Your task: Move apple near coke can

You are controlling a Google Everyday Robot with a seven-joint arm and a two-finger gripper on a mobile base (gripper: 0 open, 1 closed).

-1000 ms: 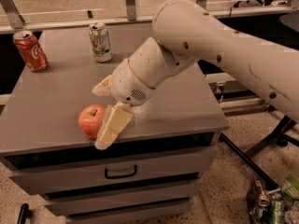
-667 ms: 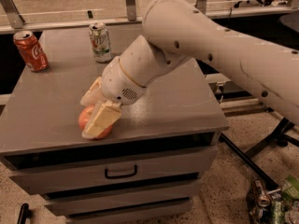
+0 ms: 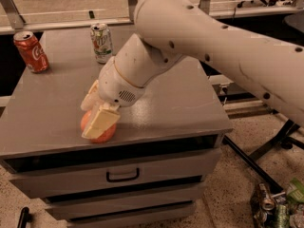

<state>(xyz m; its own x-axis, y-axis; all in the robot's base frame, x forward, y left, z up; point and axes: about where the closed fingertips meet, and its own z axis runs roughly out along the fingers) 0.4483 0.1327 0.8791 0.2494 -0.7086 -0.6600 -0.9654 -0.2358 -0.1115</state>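
Observation:
The pinkish-red apple [image 3: 106,133] sits on the grey cabinet top [image 3: 180,103] near its front left edge. My gripper [image 3: 91,119] is down over the apple with one cream finger in front of it and one behind, closed on it. The near finger hides most of the apple. The red coke can [image 3: 30,51] stands upright at the back left corner of the top, well away from the apple and the gripper.
A white-and-green soda can [image 3: 101,42] stands at the back of the top, right of the coke can. The cabinet has a drawer with a black handle [image 3: 122,175]. Crushed cans and litter [image 3: 275,205] lie on the floor at the lower right.
My gripper has moved left from beside the apple to over it, and its fingers have come together around the apple. The cans have not moved.

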